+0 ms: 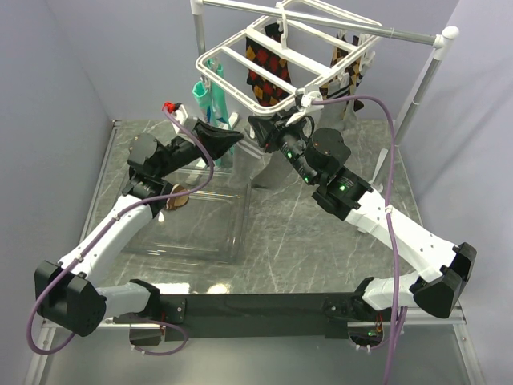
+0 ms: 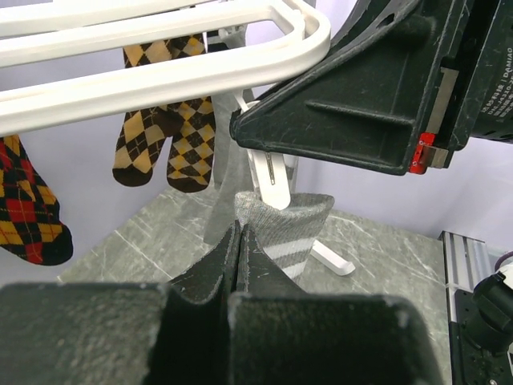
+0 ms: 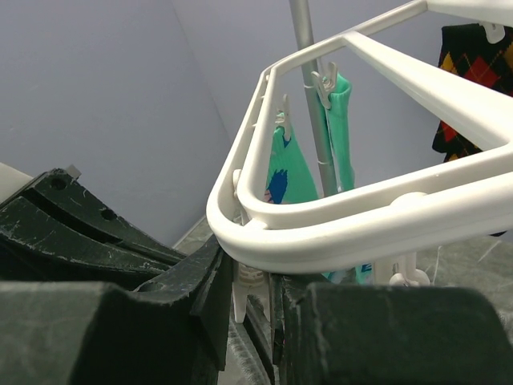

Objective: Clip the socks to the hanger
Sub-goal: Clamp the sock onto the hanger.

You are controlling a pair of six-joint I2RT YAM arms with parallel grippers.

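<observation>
Holding the grey sock [image 2: 284,228] cuff-up at a clip [image 2: 271,172] on the near corner of the hanger [image 2: 160,80], your left jaws are closed on it; your right jaws sit narrow around that clip. Another grey sock looks fastened already.

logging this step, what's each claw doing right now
Left claw: closed on the grey sock.
Right claw: closed on a hanger clip.
</observation>
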